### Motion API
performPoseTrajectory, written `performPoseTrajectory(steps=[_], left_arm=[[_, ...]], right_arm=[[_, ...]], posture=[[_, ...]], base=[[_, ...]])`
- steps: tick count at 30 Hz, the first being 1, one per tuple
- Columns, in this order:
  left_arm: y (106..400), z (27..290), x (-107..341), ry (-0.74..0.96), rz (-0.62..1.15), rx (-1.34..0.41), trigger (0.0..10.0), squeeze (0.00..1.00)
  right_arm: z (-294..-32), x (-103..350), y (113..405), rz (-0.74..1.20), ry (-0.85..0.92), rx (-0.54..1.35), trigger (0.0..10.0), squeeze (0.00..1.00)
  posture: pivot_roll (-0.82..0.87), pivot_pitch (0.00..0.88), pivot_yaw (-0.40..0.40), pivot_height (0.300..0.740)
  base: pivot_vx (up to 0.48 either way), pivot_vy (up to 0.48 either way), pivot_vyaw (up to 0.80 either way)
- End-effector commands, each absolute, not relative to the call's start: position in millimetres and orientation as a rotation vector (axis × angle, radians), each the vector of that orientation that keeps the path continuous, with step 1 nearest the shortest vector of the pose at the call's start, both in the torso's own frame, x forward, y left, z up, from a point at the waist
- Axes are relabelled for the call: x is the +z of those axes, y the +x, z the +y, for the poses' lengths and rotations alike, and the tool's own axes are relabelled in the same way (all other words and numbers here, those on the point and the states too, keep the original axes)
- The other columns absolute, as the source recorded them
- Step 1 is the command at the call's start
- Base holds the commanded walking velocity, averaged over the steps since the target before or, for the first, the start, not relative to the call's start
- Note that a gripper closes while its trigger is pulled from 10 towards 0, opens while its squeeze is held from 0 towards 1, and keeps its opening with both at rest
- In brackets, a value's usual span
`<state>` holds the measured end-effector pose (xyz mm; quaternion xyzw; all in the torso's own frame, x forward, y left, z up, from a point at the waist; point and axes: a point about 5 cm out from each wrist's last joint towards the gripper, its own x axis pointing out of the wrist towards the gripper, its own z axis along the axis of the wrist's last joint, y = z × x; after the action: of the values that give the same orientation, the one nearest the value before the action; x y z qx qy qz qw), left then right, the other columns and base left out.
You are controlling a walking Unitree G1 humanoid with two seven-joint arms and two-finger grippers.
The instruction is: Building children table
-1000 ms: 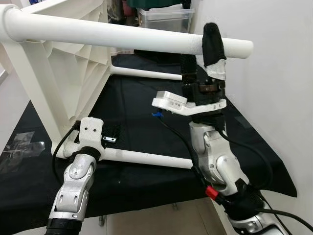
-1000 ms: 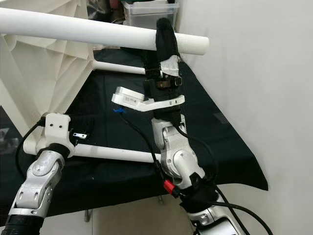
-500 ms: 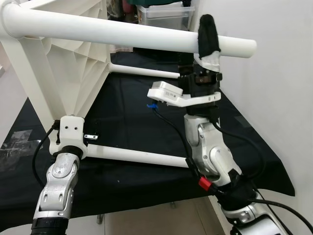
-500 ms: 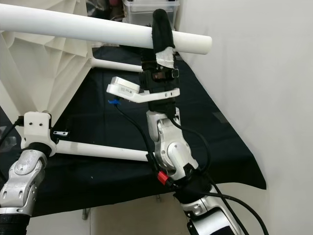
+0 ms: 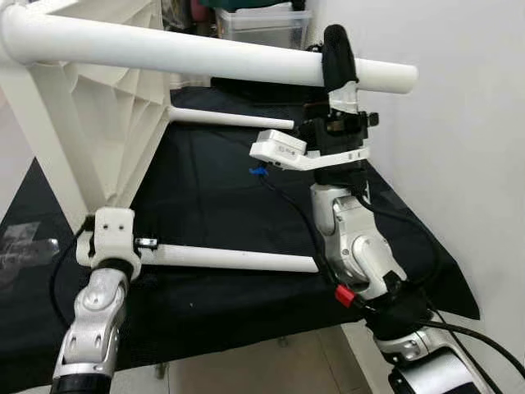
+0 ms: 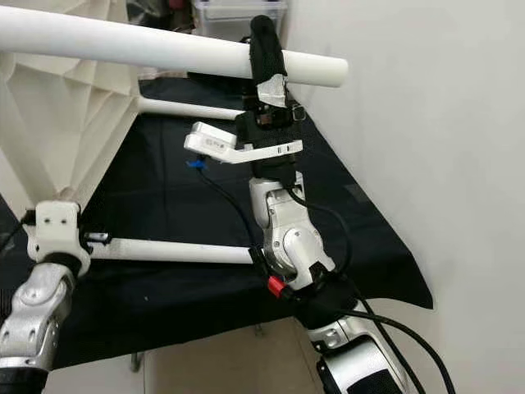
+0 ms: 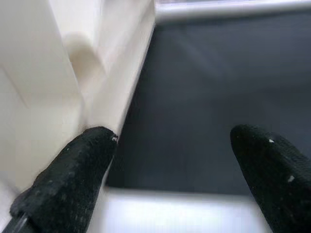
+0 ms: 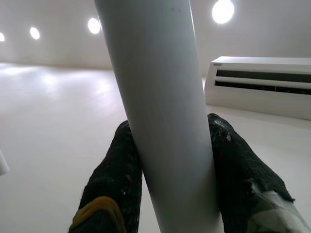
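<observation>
At 1 o'clock, right gripper (image 5: 339, 61) clamps smooth white cylindrical table leg (image 5: 189, 53); left gripper (image 7: 170, 160) spread, empty.

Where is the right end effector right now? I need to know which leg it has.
The right end effector is raised at upper right, shut around the top white table leg near its free end, close to the white wall.
</observation>
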<state>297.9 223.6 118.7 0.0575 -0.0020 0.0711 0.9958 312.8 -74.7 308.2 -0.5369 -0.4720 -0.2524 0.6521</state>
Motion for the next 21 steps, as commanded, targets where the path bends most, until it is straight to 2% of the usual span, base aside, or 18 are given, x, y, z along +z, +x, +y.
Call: performPoseTrajectory(steps=[1,4,6,11,14,15,17,20,21], left_arm=[[291.1,240.2,95.9,0.065,0.09,0.237,10.0,0.0],[290.6,252.3,89.7,0.038,0.118,0.298,10.0,0.0],[292.5,270.9,94.5,0.11,0.117,0.362,10.0,0.0],[300.1,293.1,113.8,0.138,0.071,0.403,10.0,0.0],[308.3,315.4,142.2,0.217,0.004,0.443,10.0,0.0],[308.3,315.4,142.2,0.217,0.004,0.443,10.0,0.0],[315.5,329.9,175.2,0.304,-0.081,0.44,10.0,0.0],[318.1,335.3,191.4,0.338,-0.119,0.432,10.0,0.0],[322.0,348.5,231.1,0.446,-0.196,0.424,10.0,0.0]], right_arm=[[-82.1,311.4,317.0,-1.039,-1.157,-0.587,0.0,0.0],[-83.9,314.7,319.6,-1.043,-1.155,-0.591,0.0,0.0],[-86.6,321.1,323.3,-1.052,-1.145,-0.6,0.0,0.0],[-92.4,332.9,328.4,-1.068,-1.123,-0.629,0.0,0.0],[-101.0,348.8,331.3,-1.082,-1.1,-0.667,0.0,0.0],[-101.0,348.8,331.3,-1.082,-1.1,-0.667,0.0,0.0],[-112.6,363.0,336.0,-1.069,-1.064,-0.693,0.0,0.0],[-119.1,368.7,338.9,-1.055,-1.047,-0.709,0.0,0.0],[-133.7,380.1,345.8,-1.037,-1.026,-0.746,0.0,0.0]], posture=[[0.06,0.102,-0.048,0.74],[0.05,0.09,-0.048,0.74],[0.05,0.088,-0.047,0.74],[0.06,0.094,-0.047,0.74],[0.06,0.092,-0.044,0.74],[0.06,0.092,-0.044,0.74],[0.08,0.09,-0.046,0.74],[0.08,0.09,-0.046,0.74],[0.09,0.089,-0.04,0.74]], base=[[0.0,0.0,0.0],[0.0,0.0,0.0],[0.0,0.0,0.0],[0.0,0.0,0.0],[0.0,0.0,0.0],[0.0,0.0,0.0],[0.0,0.0,0.0],[0.0,0.0,0.0],[0.0,0.0,0.0]])
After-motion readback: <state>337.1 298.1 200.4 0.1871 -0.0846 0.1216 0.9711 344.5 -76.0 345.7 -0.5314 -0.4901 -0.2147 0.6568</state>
